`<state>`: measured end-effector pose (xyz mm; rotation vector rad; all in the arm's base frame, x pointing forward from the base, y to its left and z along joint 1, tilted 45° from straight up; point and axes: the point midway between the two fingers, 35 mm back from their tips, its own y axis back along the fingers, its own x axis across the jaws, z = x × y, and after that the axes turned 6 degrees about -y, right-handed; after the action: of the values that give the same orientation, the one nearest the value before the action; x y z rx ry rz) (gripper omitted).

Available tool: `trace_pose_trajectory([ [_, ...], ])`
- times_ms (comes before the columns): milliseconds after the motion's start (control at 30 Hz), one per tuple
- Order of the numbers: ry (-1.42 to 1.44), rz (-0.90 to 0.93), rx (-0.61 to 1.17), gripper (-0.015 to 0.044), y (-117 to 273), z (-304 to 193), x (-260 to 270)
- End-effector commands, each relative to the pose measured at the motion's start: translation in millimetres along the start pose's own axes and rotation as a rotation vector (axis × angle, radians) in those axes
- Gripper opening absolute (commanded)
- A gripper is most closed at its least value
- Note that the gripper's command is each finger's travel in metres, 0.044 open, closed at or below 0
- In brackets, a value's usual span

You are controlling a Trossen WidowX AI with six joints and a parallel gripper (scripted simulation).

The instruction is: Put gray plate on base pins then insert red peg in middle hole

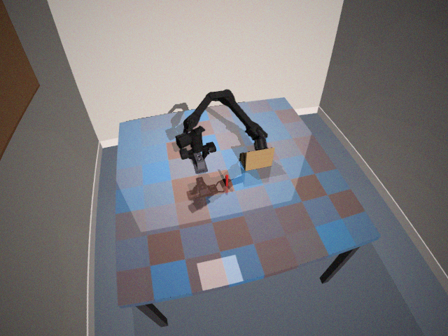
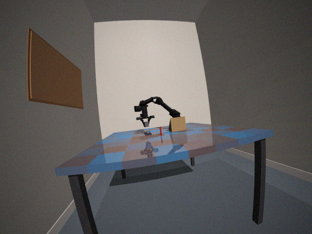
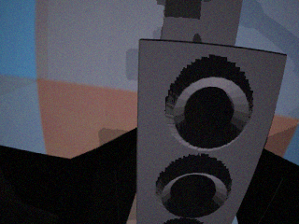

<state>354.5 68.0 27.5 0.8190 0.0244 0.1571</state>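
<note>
Gripper [image 1: 199, 164] clamped on gray plate [image 3: 202, 149], held off table, frame centre in wrist view. Long axis runs up-frame toward base [image 3: 201, 0] at top centre. Red peg [image 1: 227, 181] upright, lower right of gripper in top view.

Checkered counter in a dim gray room

The counter [image 2: 226, 137], glossy in blue, brown and gray squares, stands on dark legs [image 2: 259, 181] over a slate-blue floor [image 2: 201, 201]. Behind it rises a bright off-white wall panel [image 2: 151, 63], flanked by gray walls [image 2: 251, 63]; a brown board [image 2: 54, 72] hangs on the wall left of the counter. A white baseboard line [image 1: 390, 202] runs along the floor to the counter's right.
</note>
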Motion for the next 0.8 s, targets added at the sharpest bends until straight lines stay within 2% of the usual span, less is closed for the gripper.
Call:
trace_pose_trajectory([
  [0,-0.010,0.005,-0.004,0.0000,-4.2,11.0,0.3],
  [767,-0.066,0.002,-0.028,0.0000,-32.2,67.5,-9.5],
])
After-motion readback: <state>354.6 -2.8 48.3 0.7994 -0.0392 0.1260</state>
